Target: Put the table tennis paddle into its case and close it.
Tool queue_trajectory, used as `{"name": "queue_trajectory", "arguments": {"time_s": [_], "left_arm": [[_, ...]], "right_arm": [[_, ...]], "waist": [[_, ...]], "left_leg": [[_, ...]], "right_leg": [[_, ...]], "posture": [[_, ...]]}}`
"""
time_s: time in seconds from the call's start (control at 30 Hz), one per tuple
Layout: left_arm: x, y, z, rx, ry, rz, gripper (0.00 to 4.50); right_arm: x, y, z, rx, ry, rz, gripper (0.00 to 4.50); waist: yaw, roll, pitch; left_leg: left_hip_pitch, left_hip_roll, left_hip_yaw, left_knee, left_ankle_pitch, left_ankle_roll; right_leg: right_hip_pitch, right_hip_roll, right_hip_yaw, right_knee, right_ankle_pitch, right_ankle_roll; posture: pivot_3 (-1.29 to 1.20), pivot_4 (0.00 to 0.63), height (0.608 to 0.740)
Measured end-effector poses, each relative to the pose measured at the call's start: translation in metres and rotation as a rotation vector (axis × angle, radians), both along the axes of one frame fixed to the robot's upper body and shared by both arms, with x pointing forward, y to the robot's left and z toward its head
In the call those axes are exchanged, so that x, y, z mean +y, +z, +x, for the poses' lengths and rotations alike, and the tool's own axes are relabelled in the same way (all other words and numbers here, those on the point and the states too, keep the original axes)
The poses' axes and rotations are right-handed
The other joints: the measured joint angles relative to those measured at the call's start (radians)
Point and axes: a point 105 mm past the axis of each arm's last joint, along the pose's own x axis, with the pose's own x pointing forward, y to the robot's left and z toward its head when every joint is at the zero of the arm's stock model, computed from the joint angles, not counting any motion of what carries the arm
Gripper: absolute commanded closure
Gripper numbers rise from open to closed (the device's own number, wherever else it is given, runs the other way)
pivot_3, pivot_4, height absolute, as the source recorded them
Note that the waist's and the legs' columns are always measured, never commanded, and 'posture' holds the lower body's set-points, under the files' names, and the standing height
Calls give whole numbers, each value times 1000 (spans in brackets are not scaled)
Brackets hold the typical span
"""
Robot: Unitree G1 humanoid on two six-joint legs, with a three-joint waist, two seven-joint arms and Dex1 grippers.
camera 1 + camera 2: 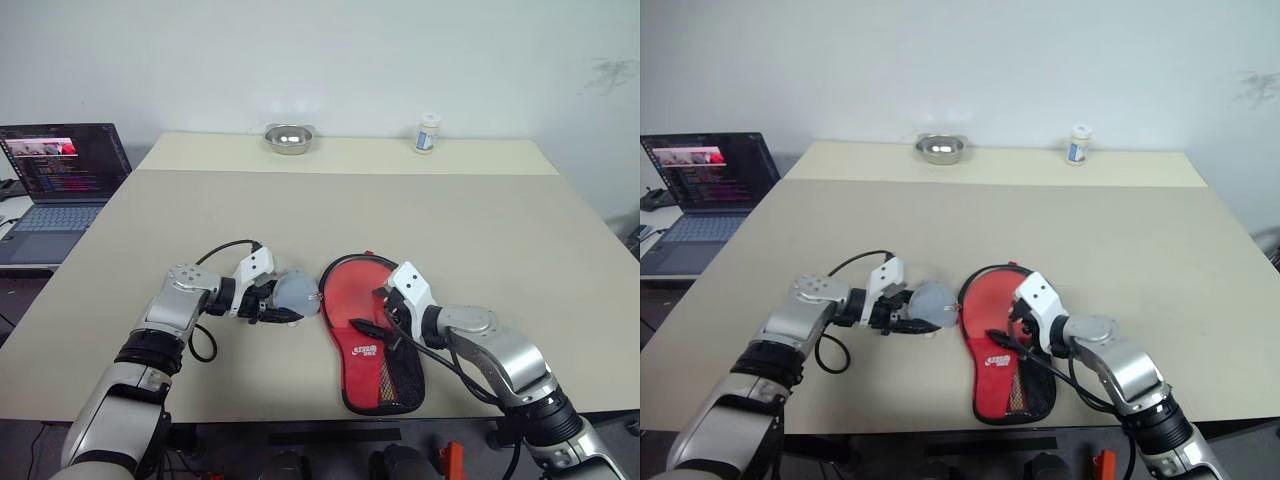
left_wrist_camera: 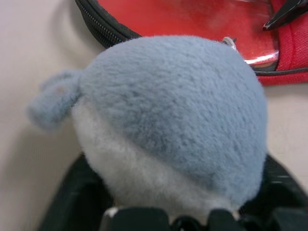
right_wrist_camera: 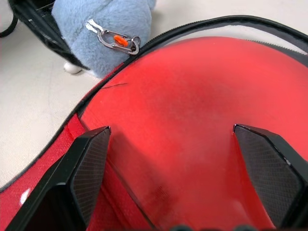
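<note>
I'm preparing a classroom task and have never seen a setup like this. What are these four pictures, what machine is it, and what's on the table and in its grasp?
It is a humanoid robot with two arms, each ending in a two-fingered black gripper. The two wide pictures come from cameras in its head, looking down over a beige table. The two close-ups come from cameras on its wrists, looking along the fingers.

The left gripper has its fingers around a blue-grey plush toy, which carries a small metal clip. The right gripper is open, poised over the red table tennis paddle, which lies inside the case, zipped shut on the table.

At the far edge stand a metal bowl and a small white bottle. A laptop sits off to the left.
</note>
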Motion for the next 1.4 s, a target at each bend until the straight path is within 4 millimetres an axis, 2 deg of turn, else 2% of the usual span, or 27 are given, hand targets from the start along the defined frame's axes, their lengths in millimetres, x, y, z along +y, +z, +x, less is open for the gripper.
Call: {"name": "queue_trajectory", "arguments": {"time_s": [0.1, 0.2, 0.4, 0.53, 0.73, 0.97, 1.17, 1.4], "left_arm": [[1, 2, 1, 13, 20, -19, 3134], [2, 5, 2, 22, 41, -31, 3673], [9, 14, 18, -17, 166, -8, 3814], [24, 35, 55, -110, 354, 65, 3828], [20, 31, 80, -160, 421, 177, 3875], [-1, 25, 98, -276, 415, 330, 3876], [-23, 26, 111, -418, 435, 436, 3904], [-71, 48, 120, -628, 363, 481, 3908]], "right_arm": [[1, -1, 1, -1, -6, -1, 0], [2, -3, 2, 1, -8, -3, 0], [4, -6, 4, -8, -6, -26, 0], [5, -8, 5, -9, -6, -26, 0], [8, -8, 5, -10, 6, -29, 0], [4, -14, 4, 15, -10, -41, 0], [2, -15, 1, 23, -12, -54, 0], [4, -14, -5, 25, 10, -60, 0]], "waist": [[0, 0, 0], [0, 0, 0], [0, -1, -1], [-1, -3, -2], [-4, -3, -2], [9, -4, -3], [25, -5, -4], [19, -5, -4]], "left_leg": [[0, 0, 0, 0, 0, 0], [0, 0, 0, 0, 0, 0], [2, 0, -1, 2, 0, 0], [4, 0, 0, 2, 0, 0], [5, 0, 1, 2, 0, 0], [16, -1, 1, 2, 1, 0], [16, -1, 1, 2, 3, 0], [13, 0, 3, -1, 1, -1]], "right_leg": [[0, 0, 0, 0, 0, 0], [0, 0, 0, 1, 0, 0], [1, 0, 0, 4, 0, 1], [1, 0, 0, 7, -2, 3], [1, 0, 0, 8, -1, 2], [11, 0, 0, 9, -3, 4], [11, -1, 0, 11, -1, 2], [7, 0, 1, 8, -2, 2]], "posture": [[0, 150, 740], [0, 150, 740], [0, 150, 740], [0, 150, 740], [0, 150, 740], [0, 150, 740], [0, 150, 740], [0, 150, 740]]}}
